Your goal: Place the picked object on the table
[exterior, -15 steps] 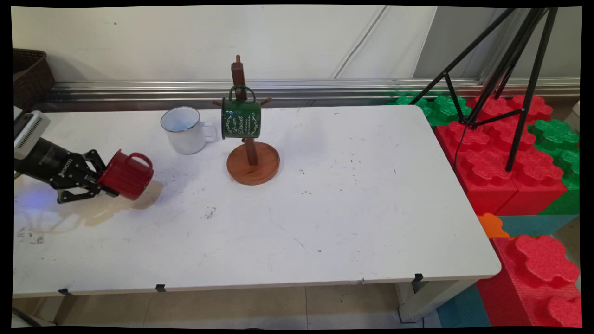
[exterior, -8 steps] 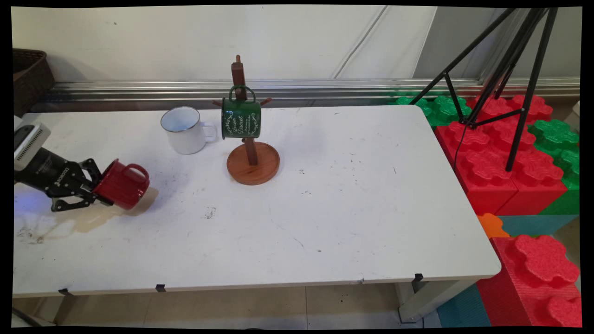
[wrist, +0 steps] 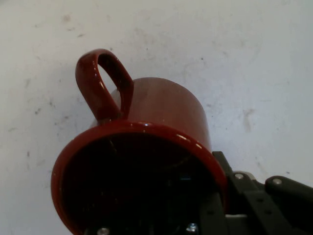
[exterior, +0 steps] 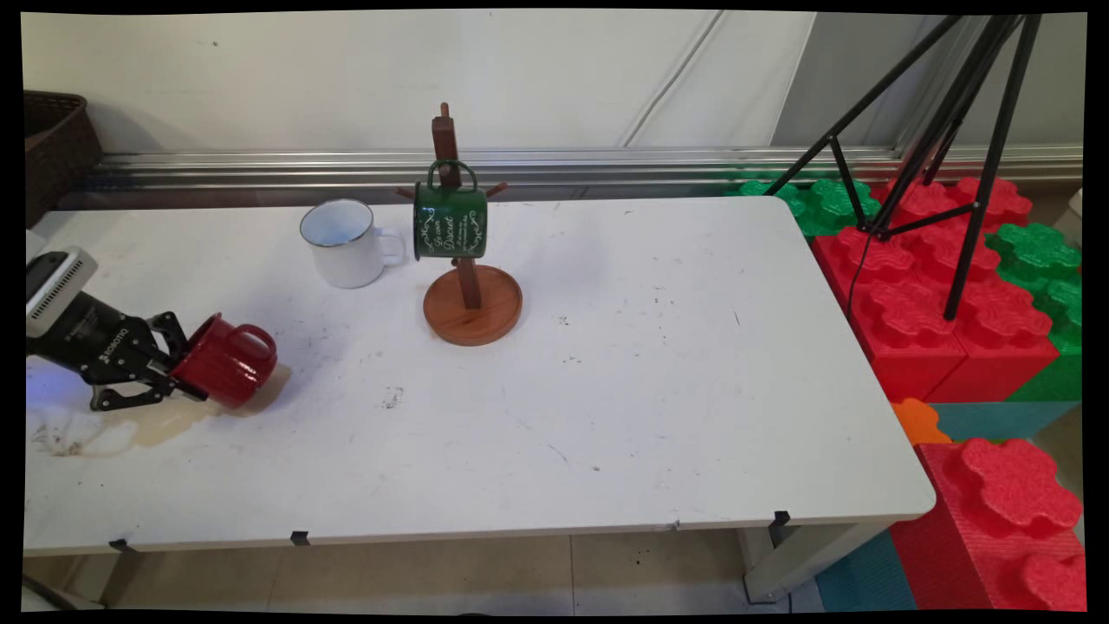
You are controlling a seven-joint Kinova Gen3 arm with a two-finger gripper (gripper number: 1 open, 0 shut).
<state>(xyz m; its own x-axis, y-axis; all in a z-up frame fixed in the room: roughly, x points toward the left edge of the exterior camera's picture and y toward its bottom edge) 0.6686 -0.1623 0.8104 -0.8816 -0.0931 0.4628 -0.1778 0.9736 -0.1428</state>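
One fingertip of my gripper (exterior: 178,374) shows outside the red mug (exterior: 227,373) I clamp at its rim; the other reaches inside, lost in the dark interior. Mug lies tilted on its side low over the table (exterior: 606,390), mouth towards my wrist, base pointing away, handle (wrist: 102,88) uppermost. Beyond stand a white mug (exterior: 342,243) and a wooden rack (exterior: 470,295) bearing a green mug (exterior: 450,222).

Gripper (exterior: 178,374) low at left, jaws clamped.
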